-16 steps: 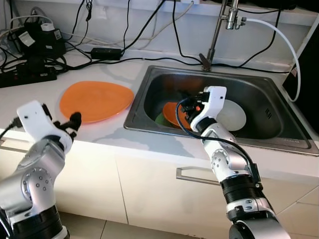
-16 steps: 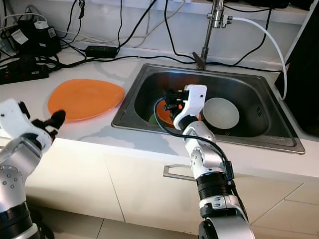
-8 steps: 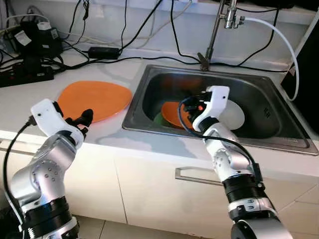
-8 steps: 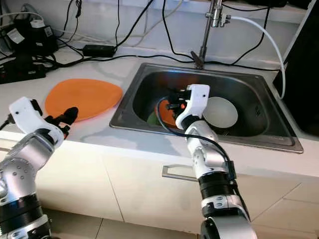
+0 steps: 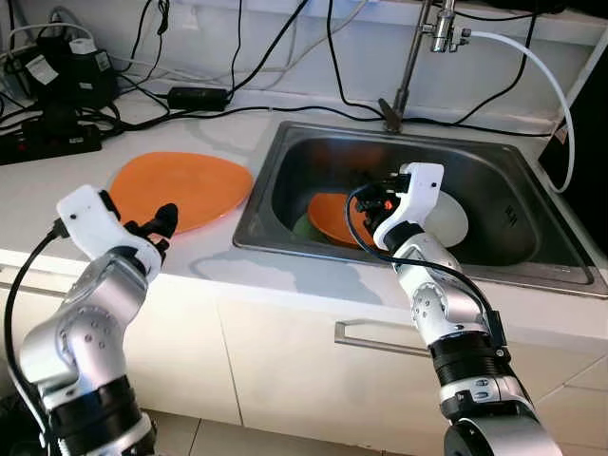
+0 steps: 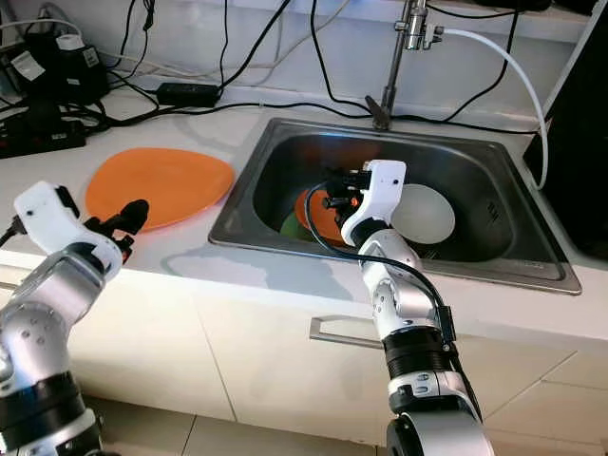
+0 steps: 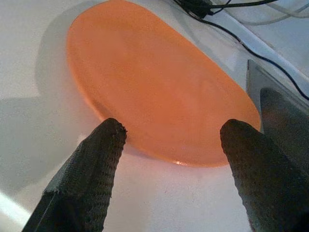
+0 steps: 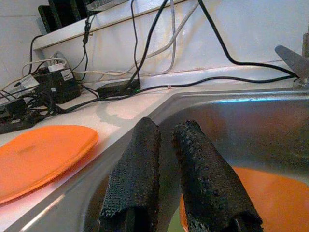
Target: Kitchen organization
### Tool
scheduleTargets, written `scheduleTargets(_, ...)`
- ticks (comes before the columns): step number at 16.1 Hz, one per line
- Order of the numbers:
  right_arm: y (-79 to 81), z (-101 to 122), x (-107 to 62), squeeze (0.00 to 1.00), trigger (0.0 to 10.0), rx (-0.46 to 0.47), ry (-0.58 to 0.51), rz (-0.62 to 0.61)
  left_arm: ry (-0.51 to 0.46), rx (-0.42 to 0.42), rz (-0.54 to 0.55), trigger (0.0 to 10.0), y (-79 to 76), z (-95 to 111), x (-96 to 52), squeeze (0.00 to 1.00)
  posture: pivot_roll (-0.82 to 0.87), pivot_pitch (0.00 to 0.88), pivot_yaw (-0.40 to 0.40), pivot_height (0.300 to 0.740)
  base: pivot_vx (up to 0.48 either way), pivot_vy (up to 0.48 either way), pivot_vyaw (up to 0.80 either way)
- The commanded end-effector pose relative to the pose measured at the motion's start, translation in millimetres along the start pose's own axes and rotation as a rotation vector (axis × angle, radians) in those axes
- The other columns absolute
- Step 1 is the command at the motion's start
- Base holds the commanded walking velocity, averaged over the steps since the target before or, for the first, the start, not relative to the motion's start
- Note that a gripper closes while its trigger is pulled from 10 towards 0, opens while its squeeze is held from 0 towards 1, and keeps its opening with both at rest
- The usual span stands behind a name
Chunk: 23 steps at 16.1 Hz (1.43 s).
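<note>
An orange plate (image 7: 159, 92) lies on the table (image 5: 228, 261) just ahead of the left tool (image 7: 169, 145), fingers spread. The right tool (image 8: 169, 169), fingers nearly together, hovers in the sink (image 5: 513, 256) over another orange dish (image 5: 332, 217). No legible writing.

Compared with a second ago, the left gripper (image 5: 163, 222) is further forward over the surface (image 5: 228, 261): it now sits right at the near edge of the large orange plate (image 5: 180, 190), fingers spread wide, whereas before it hung short of the rim. Most of that travel came early; the last half second adds little. The right gripper (image 6: 334, 190) is at much the same height inside the sink (image 6: 494, 261) and shifted a touch rightward above the small orange plate (image 5: 334, 217).
</note>
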State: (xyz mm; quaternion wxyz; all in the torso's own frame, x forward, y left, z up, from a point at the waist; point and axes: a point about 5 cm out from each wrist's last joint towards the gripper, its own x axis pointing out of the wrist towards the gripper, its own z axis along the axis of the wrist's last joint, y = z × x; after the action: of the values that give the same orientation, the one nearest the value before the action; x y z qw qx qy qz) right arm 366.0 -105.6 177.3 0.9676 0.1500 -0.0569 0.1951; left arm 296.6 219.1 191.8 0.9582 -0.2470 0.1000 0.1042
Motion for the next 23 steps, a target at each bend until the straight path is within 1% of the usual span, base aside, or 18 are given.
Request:
scheduleTargets(1,1.0,5,2.0,0.0,10.0,-0.001,-0.009,0.004,0.009,-0.006,0.017,10.0,2.6,-2,-2.7,0.0,0.16,0.028,-0.032,0.74,0.0,0.0,0.0)
scheduleTargets(3,2.3,5,3.2,0.0,10.0,-0.002,-0.008,0.013,0.026,-0.022,0.039,10.0,8.9,-5,0.8,0.0,0.16,0.02,-0.033,0.74,0.0,0.0,0.0)
scheduleTargets(5,1.9,6,3.5,0.0,10.0,-0.008,-0.008,0.015,0.039,-0.04,0.03,10.0,7.4,-7,4.1,0.0,0.14,0.012,-0.028,0.74,0.0,0.0,0.0)
scheduleTargets(6,0.7,7,3.3,0.0,10.0,-0.01,-0.01,0.013,0.039,-0.09,0.028,10.0,6.4,-9,7.8,0.0,0.14,0.009,-0.029,0.74,0.0,0.0,0.0)
scheduleTargets(8,-0.1,7,3.0,0.0,10.0,-0.013,-0.01,0.011,0.041,-0.142,0.024,10.0,6.0,-11,11.6,0.0,0.13,0.001,-0.028,0.74,0.0,0.0,0.0)
scheduleTargets(9,-0.3,7,3.0,0.0,10.0,-0.014,-0.011,0.011,0.043,-0.154,0.019,10.0,5.1,-11,12.8,0.0,0.13,0.001,-0.028,0.74,0.0,0.0,0.0)
scheduleTargets(10,-0.2,8,3.2,0.0,10.0,-0.017,-0.011,0.013,0.04,-0.186,0.012,10.0,2.9,-11,15.6,0.0,0.13,0.001,-0.029,0.74,0.0,0.0,0.0)
scheduleTargets(12,0.1,10,3.6,0.0,10.0,-0.019,-0.014,0.016,0.038,-0.208,0.005,10.0,-1.3,-11,20.7,0.0,0.13,0.0,-0.032,0.74,0.0,0.0,0.0)
scheduleTargets(16,-3.0,11,2.8,0.0,10.0,-0.025,-0.013,0.012,0.037,-0.247,0.003,10.0,-5.8,-12,25.3,0.0,0.12,0.014,-0.044,0.74,0.0,0.0,0.0)
scheduleTargets(18,-3.4,13,3.4,0.0,10.0,-0.032,-0.013,0.016,0.035,-0.29,0.009,10.0,-9.0,-13,29.2,0.0,0.12,0.015,-0.048,0.74,0.0,0.0,0.0)
scheduleTargets(20,-3.1,13,3.4,0.0,10.0,-0.034,-0.013,0.019,0.022,-0.333,0.028,10.0,-8.8,-14,33.4,0.0,0.11,0.015,-0.047,0.74,0.0,0.0,0.0)
scheduleTargets(23,-4.1,14,2.2,0.0,10.0,-0.039,-0.012,0.02,0.016,-0.341,0.036,10.0,-13.4,-16,40.7,0.0,0.11,0.018,-0.047,0.74,0.0,0.0,0.0)
